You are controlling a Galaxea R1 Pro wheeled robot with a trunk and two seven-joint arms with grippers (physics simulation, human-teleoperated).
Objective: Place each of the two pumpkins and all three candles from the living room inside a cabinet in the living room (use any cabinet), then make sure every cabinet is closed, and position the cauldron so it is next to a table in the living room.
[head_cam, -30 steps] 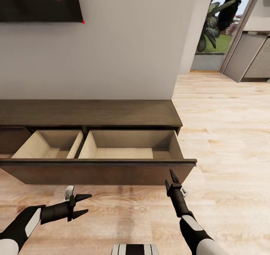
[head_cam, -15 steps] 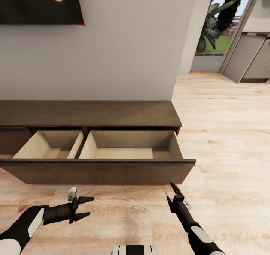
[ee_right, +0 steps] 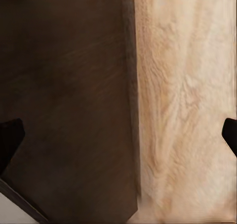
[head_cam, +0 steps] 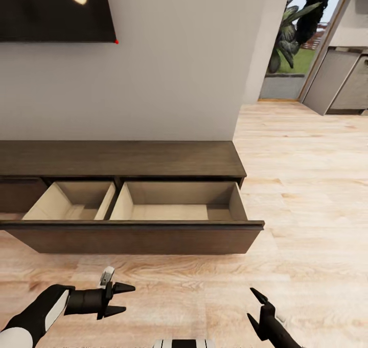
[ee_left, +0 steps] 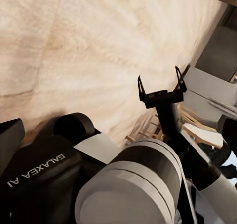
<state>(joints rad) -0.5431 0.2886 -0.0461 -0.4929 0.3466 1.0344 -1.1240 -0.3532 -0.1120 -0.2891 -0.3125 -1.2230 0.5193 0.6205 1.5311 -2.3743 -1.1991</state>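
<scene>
The cabinet is a long, low dark-brown unit against the white wall. Its wide drawer is pulled out, and both pale beige compartments hold nothing. My left gripper hovers open over the plank floor in front of the drawer, fingers pointing right. My right gripper is open too, low over the floor just short of the drawer's right end. In the right wrist view its fingertips stand wide apart over the drawer's dark front and the floor.
A wall TV hangs above the cabinet. Light wood floor runs to the right toward a glass door with plants and grey units. The drawer front juts out toward me at about knee height.
My right arm has drawn back from the drawer front toward my body, and its gripper now stands open. The left arm sits a little lower. The view has shifted slightly.
</scene>
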